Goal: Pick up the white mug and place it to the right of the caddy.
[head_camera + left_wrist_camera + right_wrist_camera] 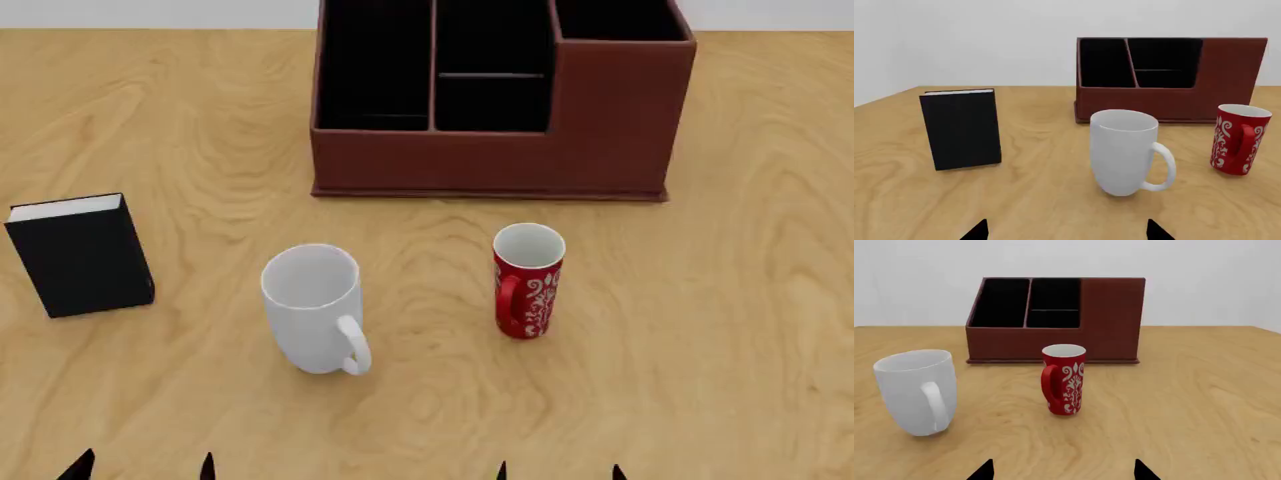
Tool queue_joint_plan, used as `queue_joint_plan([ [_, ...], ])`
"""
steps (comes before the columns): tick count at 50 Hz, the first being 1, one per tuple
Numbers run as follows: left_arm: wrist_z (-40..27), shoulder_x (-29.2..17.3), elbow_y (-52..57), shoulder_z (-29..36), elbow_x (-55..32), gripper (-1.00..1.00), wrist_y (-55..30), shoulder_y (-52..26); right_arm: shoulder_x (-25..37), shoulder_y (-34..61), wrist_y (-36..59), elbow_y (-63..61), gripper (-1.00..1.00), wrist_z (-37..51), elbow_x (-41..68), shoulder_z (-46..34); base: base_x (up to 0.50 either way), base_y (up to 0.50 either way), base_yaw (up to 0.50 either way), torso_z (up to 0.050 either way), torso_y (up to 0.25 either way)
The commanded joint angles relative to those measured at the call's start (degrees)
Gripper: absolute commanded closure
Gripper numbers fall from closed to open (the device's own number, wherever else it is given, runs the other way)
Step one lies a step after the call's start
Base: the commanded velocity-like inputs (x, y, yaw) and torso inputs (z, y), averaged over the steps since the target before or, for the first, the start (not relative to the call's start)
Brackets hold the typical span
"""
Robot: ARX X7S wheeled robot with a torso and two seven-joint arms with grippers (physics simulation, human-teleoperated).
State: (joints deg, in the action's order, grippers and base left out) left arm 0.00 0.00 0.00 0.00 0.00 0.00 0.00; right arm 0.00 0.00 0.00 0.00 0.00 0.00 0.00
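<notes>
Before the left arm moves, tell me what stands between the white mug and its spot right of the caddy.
The red mug stands upright just right of the white mug, on a direct path toward the bare table right of the caddy. Nothing else visible blocks it.

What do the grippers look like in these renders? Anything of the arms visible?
Only fingertips show. Left gripper and right gripper each appear as two small black pointed tips at the frame's lower edge, matte, no markings. The wrist views show the same: left gripper, right gripper. No arm links, cables or labels are in view.
</notes>
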Motion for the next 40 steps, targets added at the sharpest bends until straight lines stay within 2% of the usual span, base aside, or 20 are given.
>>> queue_joint_plan([
  [1,-2.9,-2.5,0.3,2.9,-2.5,-1.0,-0.2,0.0,0.6,0.2,-0.2,0.4,-1.0,0.6,0.6,-0.7,0.0,0.0,0.0,0.0,0.0],
  [3,-3.2,-3.5,0.1,3.3,-1.3,-1.0,5.5,1.8,1.0,-1.2,-1.8,-2.2,-1.0,0.9,2.2,-1.3,0.0,0.0,0.0,0.0,0.0],
  [7,-3.4,-3.8,2.2,2.3,-4.0,-1.0,3.1,2.0,1.8,-0.8,0.6,-2.8,-1.0,3.2,0.6,-3.4,0.0,0.0,0.0,0.0,0.0],
  [10,-2.8,-4.2,3.7,2.2,-5.5,-1.0,6.3,3.5,2.5,-0.8,0.4,-3.9,-1.0,2.7,1.8,-4.1,0.0,0.0,0.0,0.0,0.0],
  [11,-2.8,-4.7,5.8,2.3,-6.1,-1.0,2.4,3.5,2.8,-0.4,2.5,-5.9,-1.0,2.8,1.4,-4.6,0.0,0.0,0.0,0.05,0.0],
  [15,-3.5,-5.3,13.6,2.6,-6.7,-1.0,-1.3,3.3,4.5,1.6,13.4,-17.2,-1.0,3.1,-0.2,-5.5,0.0,0.0,0.0,0.05,0.0],
  [20,-5.3,-5.2,19.9,2.0,-9.3,-1.0,-9.7,-1.9,6.1,5.0,22.9,-26.3,-1.0,2.9,-0.3,-5.2,0.0,0.0,0.0,0.05,0.0],
  [26,-7.0,-5.7,22.8,2.2,-9.9,-1.0,-14.6,-5.8,7.2,8.3,27.6,-29.8,-1.0,2.8,-0.2,-5.1,0.0,0.0,0.0,0.05,0.0],
  [29,-7.8,-5.9,24.6,2.5,-10.0,-1.0,-16.3,-6.9,7.5,8.4,26.9,-29.6,-1.0,2.8,0.1,-5.1,0.0,0.0,0.0,0.05,0.0],
  [40,-9.0,-6.5,22.6,2.3,-10.3,-1.0,-13.7,-7.1,7.9,7.3,26.3,-30.5,-1.0,3.3,0.6,-6.2,0.0,0.0,0.0,0.05,0.0],
])
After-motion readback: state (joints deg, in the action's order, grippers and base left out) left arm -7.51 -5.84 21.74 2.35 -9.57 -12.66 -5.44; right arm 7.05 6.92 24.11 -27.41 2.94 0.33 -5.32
